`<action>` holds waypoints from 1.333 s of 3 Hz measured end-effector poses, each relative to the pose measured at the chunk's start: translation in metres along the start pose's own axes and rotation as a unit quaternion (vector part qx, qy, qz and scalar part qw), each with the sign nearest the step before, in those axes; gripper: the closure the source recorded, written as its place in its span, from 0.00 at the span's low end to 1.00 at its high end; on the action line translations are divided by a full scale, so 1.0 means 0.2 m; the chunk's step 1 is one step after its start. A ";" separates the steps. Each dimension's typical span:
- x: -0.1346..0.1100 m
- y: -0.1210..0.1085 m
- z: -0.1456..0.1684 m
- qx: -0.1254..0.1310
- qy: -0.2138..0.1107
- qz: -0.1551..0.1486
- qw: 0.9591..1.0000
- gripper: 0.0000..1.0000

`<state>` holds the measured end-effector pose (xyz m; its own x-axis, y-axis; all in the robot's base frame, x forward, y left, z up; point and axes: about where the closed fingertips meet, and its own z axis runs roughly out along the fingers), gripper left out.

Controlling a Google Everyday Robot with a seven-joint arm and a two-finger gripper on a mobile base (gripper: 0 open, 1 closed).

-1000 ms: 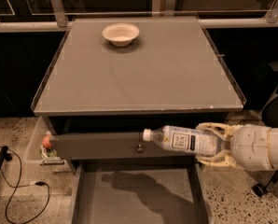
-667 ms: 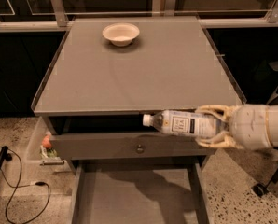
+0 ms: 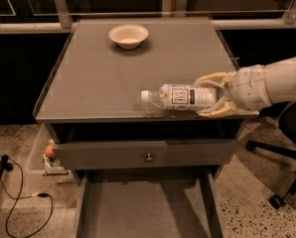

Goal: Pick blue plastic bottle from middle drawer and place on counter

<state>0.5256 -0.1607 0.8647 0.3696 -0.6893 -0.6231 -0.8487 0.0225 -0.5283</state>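
The blue plastic bottle (image 3: 180, 97) lies on its side, white cap pointing left, over the front right part of the counter (image 3: 103, 78). My gripper (image 3: 211, 95) comes in from the right and is shut on the bottle's base end, its cream fingers (image 3: 213, 78) above and below it. The bottle is at or just above the counter top; I cannot tell if it touches. The middle drawer (image 3: 148, 212) is pulled out below, its grey floor bare.
A white bowl (image 3: 128, 35) stands at the back of the counter. A grey drawer front with a round knob (image 3: 148, 157) sits under the counter edge. A black cable (image 3: 19, 202) lies on the floor at left, and a chair base (image 3: 279, 182) stands at right.
My gripper has lifted the bottle from in front of the drawer front up over the counter's front right edge.
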 end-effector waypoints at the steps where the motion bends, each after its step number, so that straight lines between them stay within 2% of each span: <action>1: 0.04 -0.17 0.09 -0.015 -0.012 0.018 1.000 1.00; 2: 0.14 -0.29 0.17 -0.019 -0.027 0.061 0.998 1.00; 3: 0.22 -0.37 0.23 -0.012 -0.025 0.116 0.993 1.00; 4: 0.27 -0.41 0.25 0.008 -0.004 0.171 0.985 1.00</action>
<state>0.6335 -0.1636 0.8462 0.0668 -0.6334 -0.7710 -0.9182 0.2632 -0.2958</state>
